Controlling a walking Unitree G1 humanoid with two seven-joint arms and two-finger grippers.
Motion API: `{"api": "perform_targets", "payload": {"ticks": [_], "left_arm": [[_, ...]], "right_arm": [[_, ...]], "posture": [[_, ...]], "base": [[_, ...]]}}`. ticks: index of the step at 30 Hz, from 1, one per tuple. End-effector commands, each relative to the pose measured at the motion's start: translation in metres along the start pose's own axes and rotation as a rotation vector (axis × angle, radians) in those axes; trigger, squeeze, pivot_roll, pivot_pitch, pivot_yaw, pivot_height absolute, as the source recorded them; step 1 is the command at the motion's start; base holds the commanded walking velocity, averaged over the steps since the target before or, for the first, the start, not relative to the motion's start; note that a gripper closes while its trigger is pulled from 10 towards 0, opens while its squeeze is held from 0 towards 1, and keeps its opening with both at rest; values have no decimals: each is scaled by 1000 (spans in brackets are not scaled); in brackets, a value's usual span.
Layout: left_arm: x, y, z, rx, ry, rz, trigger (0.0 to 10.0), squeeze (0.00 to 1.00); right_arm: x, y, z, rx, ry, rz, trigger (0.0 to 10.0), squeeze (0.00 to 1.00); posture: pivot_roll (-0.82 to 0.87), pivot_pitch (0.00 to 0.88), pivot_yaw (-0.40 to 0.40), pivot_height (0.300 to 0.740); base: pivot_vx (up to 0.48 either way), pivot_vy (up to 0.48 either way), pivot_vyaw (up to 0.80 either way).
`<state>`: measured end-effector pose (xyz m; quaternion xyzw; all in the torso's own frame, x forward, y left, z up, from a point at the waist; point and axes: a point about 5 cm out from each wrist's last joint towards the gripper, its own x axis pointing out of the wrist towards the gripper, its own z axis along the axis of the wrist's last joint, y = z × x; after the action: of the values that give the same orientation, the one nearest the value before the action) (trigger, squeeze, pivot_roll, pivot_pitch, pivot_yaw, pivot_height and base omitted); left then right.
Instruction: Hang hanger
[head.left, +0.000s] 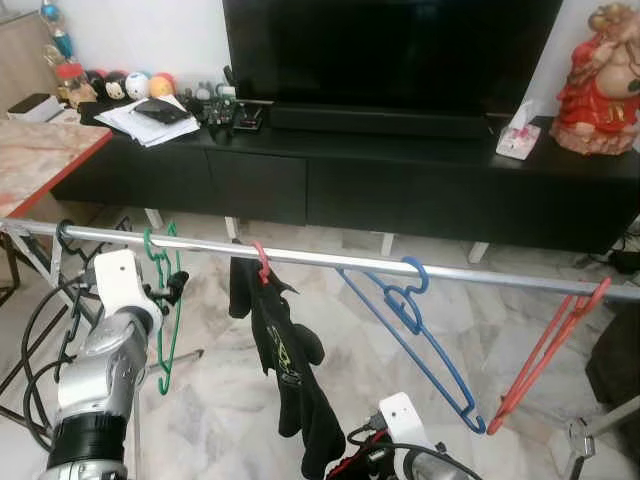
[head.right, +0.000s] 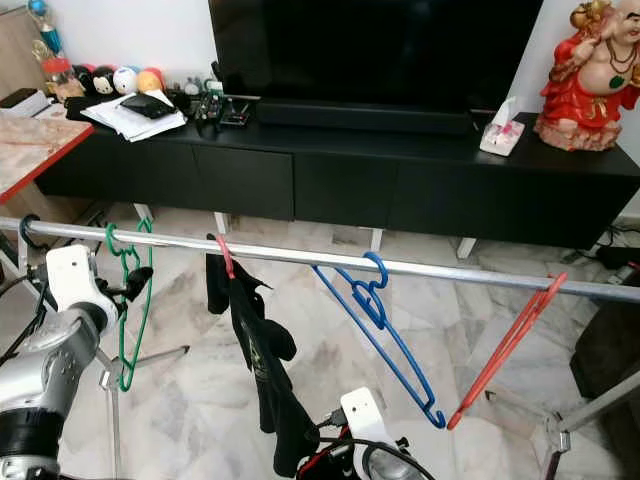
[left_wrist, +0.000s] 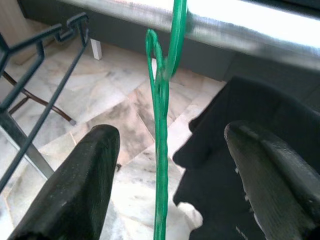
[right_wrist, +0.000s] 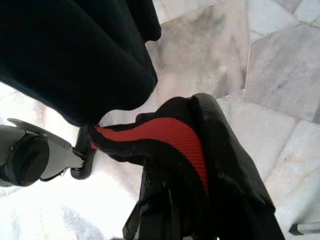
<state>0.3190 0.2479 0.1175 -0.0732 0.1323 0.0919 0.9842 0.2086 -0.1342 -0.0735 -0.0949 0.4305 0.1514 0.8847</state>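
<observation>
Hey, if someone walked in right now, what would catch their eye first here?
Probably the long metal rail running across the room, hung with a green hanger, a dark garment, a blue hanger and a red hanger. The left tool sits open around the green hanger. Behind stands a big black TV.

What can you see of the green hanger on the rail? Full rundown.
The thin green plastic hanger hangs by its hook from the silver metal rail, near the rail's left end, left of the black garment. It hangs edge-on to the head camera, so it reads as a narrow loop reaching down toward the marble floor. The left gripper is at its neck; in the left wrist view the green stem runs between the two open black fingers, with a gap visible on each side.
</observation>
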Motion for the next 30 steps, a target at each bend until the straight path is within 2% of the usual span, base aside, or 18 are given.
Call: {"api": "perform_targets", "payload": {"ticks": [1,6,10,12,20,21,22,23,30], "left_arm": [[5,-3,1,16,3,16,10000,0],[16,-10,-9,-1,66,31,10000,0],[24,-13,-11,2,75,36,10000,0],[27,-10,-10,41,78,72,10000,0],[32,-4,-9,63,69,108,10000,0],[32,-3,-9,55,58,104,4078,0],[33,-2,-8,49,50,102,4078,0],[33,-1,-8,46,43,100,0,0],[34,-1,-8,47,25,95,0,0]], "right_arm": [[0,-3,4,5,-10,-7,10000,0],[1,-3,6,11,-15,-10,10000,0],[1,-4,6,9,-14,-11,10000,0],[1,-4,6,10,-15,-12,10000,0],[1,-4,6,13,-17,-14,10000,0],[1,-4,6,10,-17,-13,10000,0],[1,-4,6,8,-16,-12,10000,0],[1,-4,7,6,-16,-10,10000,0],[1,-4,7,10,-22,-9,10000,0]], "posture": [[-35,0,12,740],[-39,0,8,740],[-43,0,9,740],[-44,0,9,740],[-46,0,11,740],[-47,0,11,740],[-47,0,11,740],[-49,0,11,740],[-47,0,13,740]], "base": [[0,0,0],[0,0,0],[0,0,0],[0,0,0],[0,0,0],[0,0,0],[0,0,0],[0,0,0],[0,0,0]]}}
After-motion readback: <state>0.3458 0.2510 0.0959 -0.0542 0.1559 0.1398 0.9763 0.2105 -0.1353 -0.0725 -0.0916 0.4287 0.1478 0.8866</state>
